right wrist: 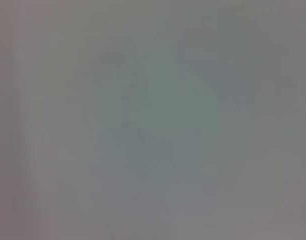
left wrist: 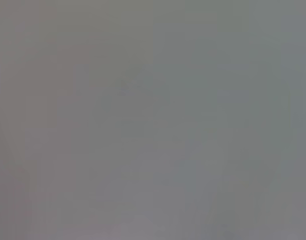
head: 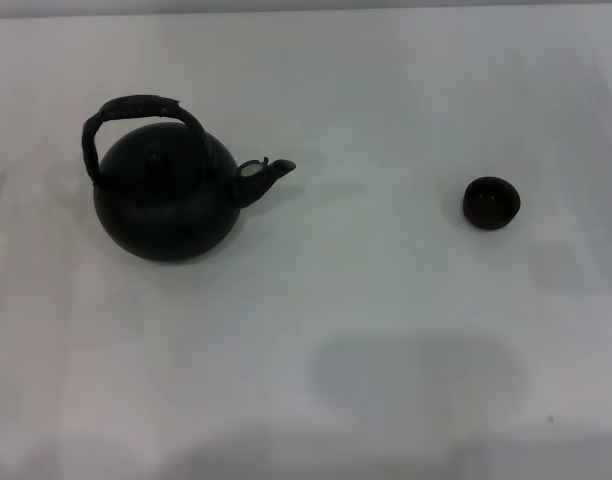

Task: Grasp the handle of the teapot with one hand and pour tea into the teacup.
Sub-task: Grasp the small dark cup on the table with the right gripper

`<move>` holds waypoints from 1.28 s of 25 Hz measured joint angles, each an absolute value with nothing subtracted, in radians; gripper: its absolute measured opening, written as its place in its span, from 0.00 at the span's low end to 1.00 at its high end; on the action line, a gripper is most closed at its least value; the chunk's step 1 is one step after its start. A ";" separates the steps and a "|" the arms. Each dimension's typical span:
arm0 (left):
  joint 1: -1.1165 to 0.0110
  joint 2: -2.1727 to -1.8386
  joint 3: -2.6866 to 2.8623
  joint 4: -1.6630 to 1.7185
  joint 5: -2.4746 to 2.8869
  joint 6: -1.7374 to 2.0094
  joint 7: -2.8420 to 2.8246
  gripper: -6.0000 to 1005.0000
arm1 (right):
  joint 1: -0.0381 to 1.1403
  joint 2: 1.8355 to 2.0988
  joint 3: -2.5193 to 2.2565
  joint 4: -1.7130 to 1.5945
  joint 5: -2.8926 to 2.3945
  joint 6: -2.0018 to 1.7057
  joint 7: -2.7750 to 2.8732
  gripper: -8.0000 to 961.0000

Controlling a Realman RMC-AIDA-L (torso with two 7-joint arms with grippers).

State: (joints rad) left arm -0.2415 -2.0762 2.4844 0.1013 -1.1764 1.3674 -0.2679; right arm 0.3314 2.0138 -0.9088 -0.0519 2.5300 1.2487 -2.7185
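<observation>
The matte black teapot (head: 166, 205) stands upright on the white table (head: 366, 330) at the left in the head view, its short spout (head: 269, 174) pointing right. Its dark rough arched handle (head: 136, 108) loops over the knobbed lid. The tiny dark teacup (head: 491, 202) stands upright to the right, well apart from the teapot. Neither gripper nor arm shows in the head view. Both wrist views show only a plain grey surface, with no fingers and no objects.
The white table fills the head view, and its far edge runs along the top of that view. A faint shadow lies on the table near the front middle (head: 416, 375).
</observation>
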 joint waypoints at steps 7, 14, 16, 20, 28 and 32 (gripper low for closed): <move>-0.232 -2.076 2.491 0.101 -1.173 1.367 -0.282 0.87 | 0.328 2.013 -0.908 -0.033 2.531 1.242 -2.722 0.85; -0.231 -2.078 2.532 0.102 -1.173 1.365 -0.277 0.87 | 0.328 2.013 -0.905 -0.008 2.539 1.242 -2.717 0.85; -0.232 -2.079 2.536 0.105 -1.173 1.365 -0.277 0.87 | 0.328 2.013 -0.905 -0.004 2.542 1.243 -2.710 0.85; -0.235 -2.080 2.536 0.106 -1.173 1.361 -0.276 0.87 | 0.328 2.013 -0.905 -0.003 2.542 1.248 -2.671 0.85; -0.254 -2.079 2.532 0.106 -1.179 1.358 -0.275 0.87 | 0.334 2.009 -0.953 -0.088 2.533 1.237 -2.490 0.84; -0.261 -2.079 2.531 0.103 -1.180 1.357 -0.275 0.87 | 0.358 1.995 -1.057 -0.235 2.503 1.120 -2.336 0.84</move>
